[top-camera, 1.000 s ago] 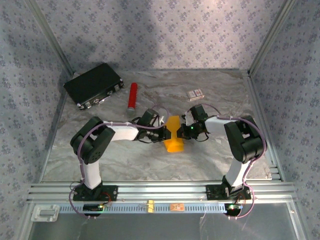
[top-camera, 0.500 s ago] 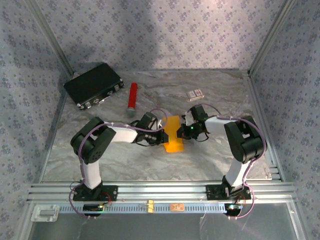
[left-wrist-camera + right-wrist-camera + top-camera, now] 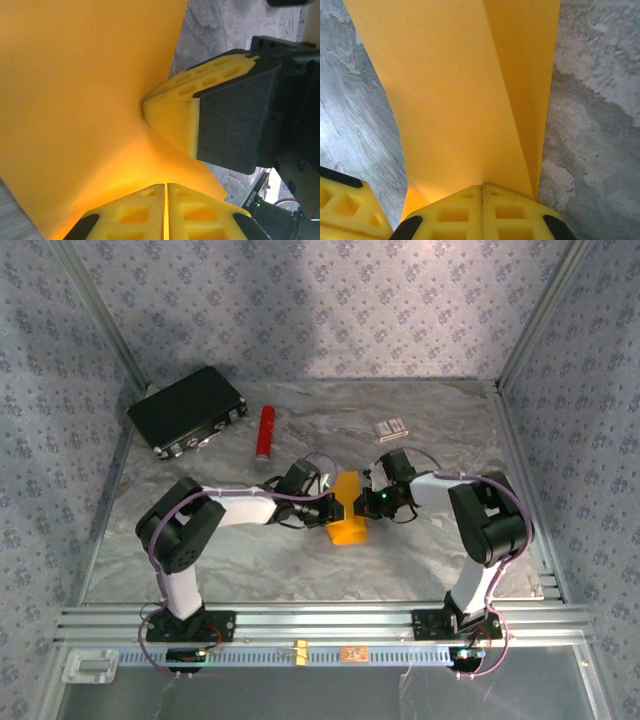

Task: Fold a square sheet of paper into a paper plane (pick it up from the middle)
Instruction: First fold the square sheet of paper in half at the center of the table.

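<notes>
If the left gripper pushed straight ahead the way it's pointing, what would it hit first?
Probably the right gripper, shut on the same paper that the left gripper holds, straight ahead; depth is unclear.

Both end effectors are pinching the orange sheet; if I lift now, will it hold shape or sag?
Probably floppy: the sheet curves away from where the left end effector and right end effector pinch it. Likely light, since it looks thin. Its smooth surface might slip, so lift both sides evenly.

Left pincer (image 3: 325, 508) has edged rightward along the sheet (image 3: 349, 528)
</notes>
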Controlling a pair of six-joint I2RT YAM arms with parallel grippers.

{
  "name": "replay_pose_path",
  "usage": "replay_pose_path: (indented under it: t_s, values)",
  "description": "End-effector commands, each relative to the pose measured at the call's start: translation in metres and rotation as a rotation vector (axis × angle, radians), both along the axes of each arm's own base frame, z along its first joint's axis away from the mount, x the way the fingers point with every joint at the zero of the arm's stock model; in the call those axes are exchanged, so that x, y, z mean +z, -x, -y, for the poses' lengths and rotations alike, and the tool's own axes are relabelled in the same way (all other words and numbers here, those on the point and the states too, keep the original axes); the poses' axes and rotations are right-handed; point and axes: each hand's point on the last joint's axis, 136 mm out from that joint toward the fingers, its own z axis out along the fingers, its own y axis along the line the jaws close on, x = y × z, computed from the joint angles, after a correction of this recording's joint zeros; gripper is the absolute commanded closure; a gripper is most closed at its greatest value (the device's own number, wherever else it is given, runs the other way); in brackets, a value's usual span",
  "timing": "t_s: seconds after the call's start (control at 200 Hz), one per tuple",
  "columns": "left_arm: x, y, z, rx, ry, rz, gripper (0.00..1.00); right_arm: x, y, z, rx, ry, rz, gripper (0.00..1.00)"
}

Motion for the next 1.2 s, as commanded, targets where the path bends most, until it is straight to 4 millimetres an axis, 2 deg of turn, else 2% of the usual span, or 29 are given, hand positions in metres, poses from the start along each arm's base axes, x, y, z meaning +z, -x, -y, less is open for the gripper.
replay_pose_path:
  t_s: [0.0, 0.19, 0.32, 0.445, 0.645, 0.765, 0.909, 1.194]
  values:
    - [-0.021, 0.011, -0.005, -0.003, -0.041, -0.033, 0.91, -0.045, 0.031, 0.037, -0.056, 0.205, -0.137, 1.0]
    - [-0.049, 0.024, -0.017, -0.014, -0.096, -0.044, 0.92, -0.046, 0.031, 0.037, -0.057, 0.206, -0.138, 1.0]
    - [-0.057, 0.028, -0.02, -0.026, -0.094, -0.035, 0.91, -0.047, 0.032, 0.038, -0.056, 0.208, -0.139, 1.0]
    - [-0.042, 0.024, -0.017, -0.03, -0.071, 0.0, 0.91, -0.047, 0.032, 0.038, -0.056, 0.212, -0.139, 1.0]
    - [0.002, 0.014, -0.006, -0.032, -0.019, 0.056, 0.9, -0.047, 0.032, 0.039, -0.059, 0.211, -0.142, 1.0]
    - [0.015, 0.013, -0.001, -0.032, 0.022, 0.059, 0.89, -0.047, 0.032, 0.039, -0.059, 0.212, -0.139, 1.0]
    - [0.005, 0.019, -0.004, -0.031, 0.013, 0.037, 0.9, -0.047, 0.033, 0.04, -0.06, 0.214, -0.142, 1.0]
    - [-0.034, 0.035, -0.016, -0.027, -0.019, -0.017, 0.9, -0.048, 0.033, 0.04, -0.06, 0.215, -0.144, 1.0]
